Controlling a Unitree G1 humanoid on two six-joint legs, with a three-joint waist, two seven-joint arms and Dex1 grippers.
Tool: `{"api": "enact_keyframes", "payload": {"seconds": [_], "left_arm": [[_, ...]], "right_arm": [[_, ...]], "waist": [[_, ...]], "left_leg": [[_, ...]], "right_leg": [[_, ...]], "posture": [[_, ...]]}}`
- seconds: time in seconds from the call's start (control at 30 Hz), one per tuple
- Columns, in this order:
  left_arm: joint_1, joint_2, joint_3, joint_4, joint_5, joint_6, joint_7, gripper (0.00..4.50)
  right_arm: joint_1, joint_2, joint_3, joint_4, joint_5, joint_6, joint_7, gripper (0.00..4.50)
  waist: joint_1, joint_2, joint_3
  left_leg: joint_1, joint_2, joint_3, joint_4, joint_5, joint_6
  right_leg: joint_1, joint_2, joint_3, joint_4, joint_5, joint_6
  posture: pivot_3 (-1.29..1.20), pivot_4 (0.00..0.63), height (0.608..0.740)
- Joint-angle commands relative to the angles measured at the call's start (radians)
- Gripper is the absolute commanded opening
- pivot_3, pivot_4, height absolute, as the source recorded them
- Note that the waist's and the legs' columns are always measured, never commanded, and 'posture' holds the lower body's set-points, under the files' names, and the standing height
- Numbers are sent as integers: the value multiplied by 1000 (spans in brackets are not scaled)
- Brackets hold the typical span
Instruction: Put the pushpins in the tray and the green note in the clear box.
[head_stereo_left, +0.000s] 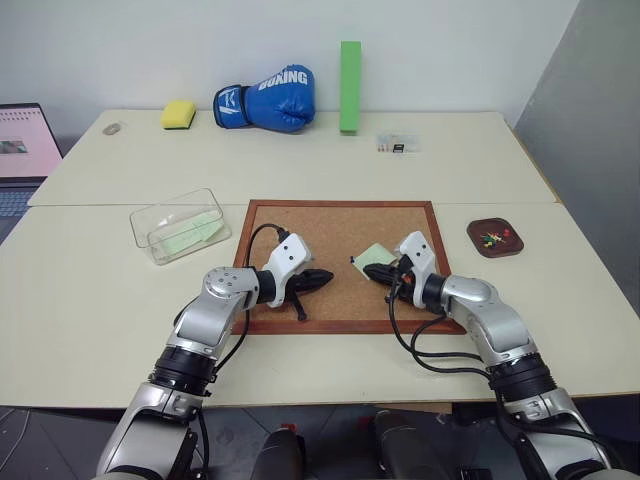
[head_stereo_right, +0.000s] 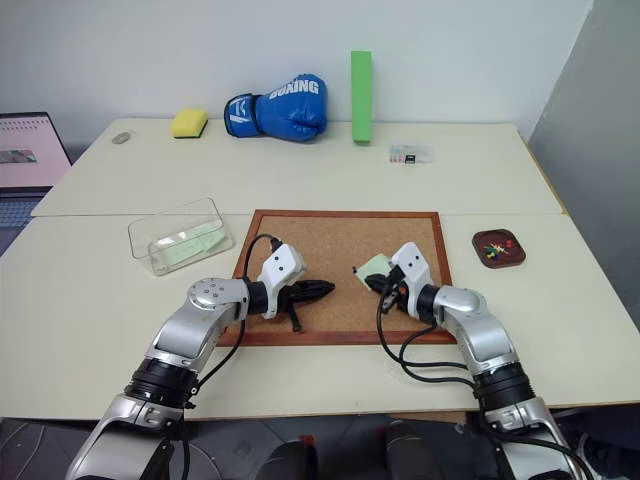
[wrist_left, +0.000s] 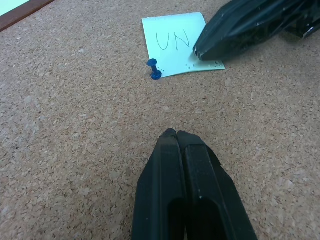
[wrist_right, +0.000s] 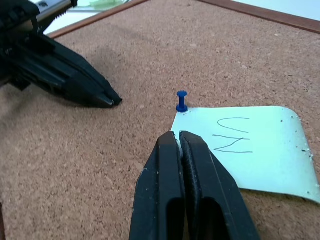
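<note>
**Both grippers closed over the cork board, one pin left in the note**

The green note (wrist_right: 250, 145), marked with handwritten letters, lies flat on the cork board (head_stereo_left: 330, 225), toward its right half, fixed at one corner by a blue pushpin (wrist_right: 181, 101) standing upright. The right gripper (wrist_right: 181, 137) hovers just beside that pin with its fingers pressed together and nothing between them; the left gripper (wrist_left: 175, 135) points at the note from the board's left half, likewise closed and empty. The tray (head_stereo_left: 495, 238) sits near the desk's right edge, well apart from the board, with small coloured pins in it. The clear box (head_stereo_left: 180, 225) stands off the board's left edge and seems to hold pale green slips.

The step in hand is probably drawing this pin. The right fingers would need to part, straddle the pin's head, and pull along its shaft; a sideways tug could tear the thin paper.

The cream desk also carries a yellow sponge (head_stereo_left: 179, 114), a blue boxing glove (head_stereo_left: 268, 100) and a green upright block (head_stereo_left: 349, 86) along its far edge, against a white wall.
</note>
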Motion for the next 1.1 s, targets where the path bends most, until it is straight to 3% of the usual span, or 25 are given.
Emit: {"api": "enact_keyframes", "payload": {"seconds": [0.03, 0.17, 0.57, 0.83, 1.1], "left_arm": [[14, 7, -18, -17, 6, 14, -5, 0], [21, 11, -20, -22, 5, 15, -9, 0], [29, 15, -21, -28, 4, 19, -13, 0], [40, 28, -20, -39, 2, 24, -19, 0], [41, 36, -17, -44, 1, 29, -20, 0]], "right_arm": [[-106, 14, -118, -80, 78, 5, -53, 57], [-159, -1, -185, -33, 61, -13, -127, 57], [-346, -170, -359, 486, -132, -170, -549, 57], [-332, -155, -368, 540, -117, -159, -556, 57], [-287, -106, -375, 461, -98, -93, -580, 57]], "waist": [[-1, 0, 0], [-1, 0, 0], [-3, 0, 0], [-7, 0, 0], [-7, 0, 0]], "left_leg": [[0, 0, 0, 0, 0, 0], [0, 0, -1, 0, 0, 0], [0, 0, 1, -1, 0, 0], [0, 0, 2, -1, 0, 0], [0, 0, 2, -2, 0, 0]], "right_leg": [[0, 0, 0, 0, 0, 0], [0, 0, -1, 0, 0, 0], [0, 0, 0, -1, 0, 0], [0, 0, 1, -1, 0, 0], [0, 0, 1, -1, 0, 0]], "posture": [[0, 150, 740], [0, 150, 740], [0, 150, 740], [0, 150, 740], [0, 150, 740]]}}
